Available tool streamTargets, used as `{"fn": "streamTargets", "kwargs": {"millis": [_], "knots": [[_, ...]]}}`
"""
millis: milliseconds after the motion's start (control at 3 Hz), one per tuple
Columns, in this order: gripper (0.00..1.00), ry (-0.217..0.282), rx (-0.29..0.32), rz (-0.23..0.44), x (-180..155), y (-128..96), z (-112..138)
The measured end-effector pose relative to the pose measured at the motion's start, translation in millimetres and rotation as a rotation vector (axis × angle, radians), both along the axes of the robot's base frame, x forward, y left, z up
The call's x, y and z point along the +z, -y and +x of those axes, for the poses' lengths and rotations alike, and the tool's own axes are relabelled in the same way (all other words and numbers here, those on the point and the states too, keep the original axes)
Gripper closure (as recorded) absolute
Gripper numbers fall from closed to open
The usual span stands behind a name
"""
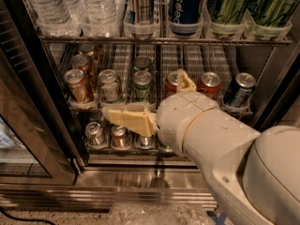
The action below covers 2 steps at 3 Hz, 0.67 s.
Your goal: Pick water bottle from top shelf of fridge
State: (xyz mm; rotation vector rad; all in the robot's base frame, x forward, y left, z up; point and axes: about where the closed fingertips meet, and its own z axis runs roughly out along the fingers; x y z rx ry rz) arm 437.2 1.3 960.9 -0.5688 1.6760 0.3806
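Clear ribbed water bottles (47, 6) (99, 3) with red-edged label bands stand at the left end of the top shelf (159, 40), in clear lane cups; their caps are cut off by the frame's top. The fridge (140, 179) stands with its door open. My gripper (108, 113), cream-coloured, points left in front of the middle rack's cans, well below the bottles and a little to their right. My bulky white arm (211, 139) covers the lower right of the fridge.
A Pepsi can (186, 8) and green cans (229, 3) fill the shelf to the right of the bottles. Short soda cans (108, 86) line the racks below. The dark-framed glass door (23, 139) hangs at left. Crumpled clear plastic (159, 214) lies on the floor.
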Motion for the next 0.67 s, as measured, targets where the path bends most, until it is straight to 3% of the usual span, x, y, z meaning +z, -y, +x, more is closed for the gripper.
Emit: {"fn": "streamTargets", "kwargs": {"millis": [333, 667], "knots": [[0.0, 0.072, -0.055, -0.051, 9.6, 9.3, 20.1], [0.0, 0.086, -0.053, -0.075, 6.0, 10.0, 22.2]]}}
